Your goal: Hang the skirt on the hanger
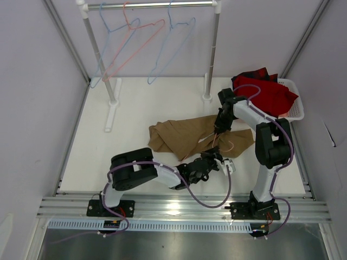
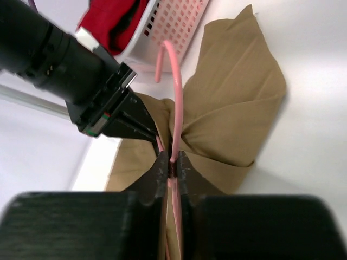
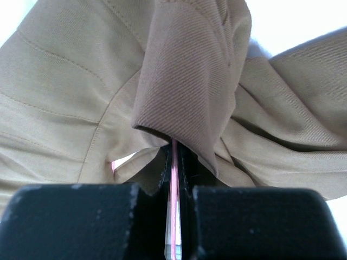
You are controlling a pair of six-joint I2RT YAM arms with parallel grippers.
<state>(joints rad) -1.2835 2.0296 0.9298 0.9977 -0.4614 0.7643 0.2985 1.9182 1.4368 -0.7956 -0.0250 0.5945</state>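
The tan-brown skirt (image 1: 184, 135) lies crumpled on the white table, mid-right. A salmon-pink wire hanger (image 1: 216, 142) lies in and under its right part; only its hook and short stretches of wire show from above. My left gripper (image 1: 219, 163) is shut on the hanger wire just below its hook (image 2: 176, 92), at the skirt's near edge (image 2: 233, 108). My right gripper (image 1: 218, 131) comes down from the far side and is shut on the pink wire (image 3: 174, 184). A fold of the skirt (image 3: 184, 81) drapes over the right gripper's tips (image 3: 174, 157). Most of the hanger is hidden by cloth.
A white basket (image 1: 295, 111) holding the red garment (image 1: 263, 89) stands at the back right, close behind the right arm. A clothes rail (image 1: 152, 5) at the back carries light blue hangers (image 1: 171, 49) and another pink hanger (image 1: 135, 46). Its posts (image 1: 211, 54) stand on the table.
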